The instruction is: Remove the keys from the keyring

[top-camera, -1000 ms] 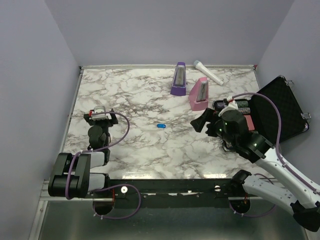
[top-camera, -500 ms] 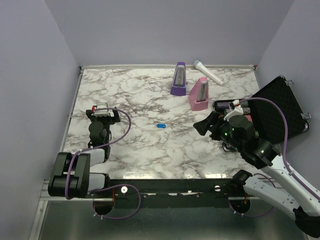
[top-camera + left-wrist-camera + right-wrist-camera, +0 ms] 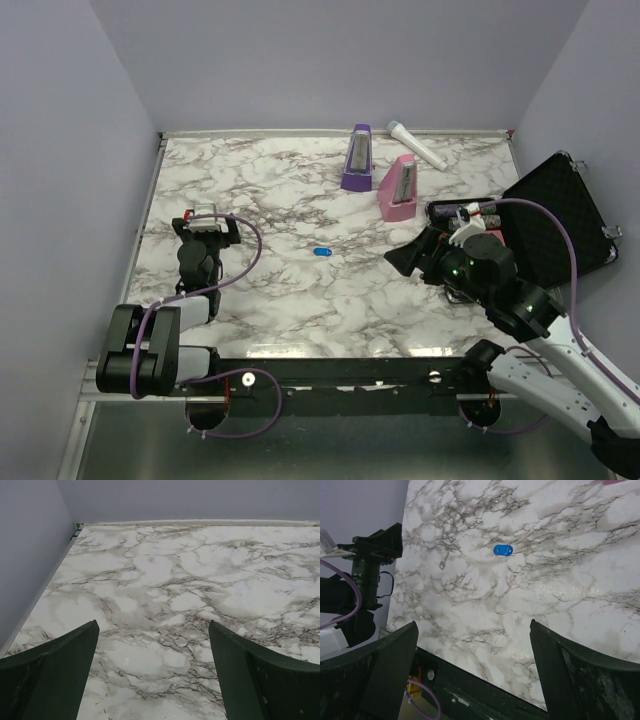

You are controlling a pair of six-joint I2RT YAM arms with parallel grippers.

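Blue keys alone mid table, left gripper by left edge, right gripper nearer, both spread wide

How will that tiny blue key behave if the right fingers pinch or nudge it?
Probably very light: the blue key is tiny beside the open right gripper. It lies flat on the glossy marble tabletop, so a nudge would likely slide it rather than roll or tip it. Its low profile may let the fingers skim over it.
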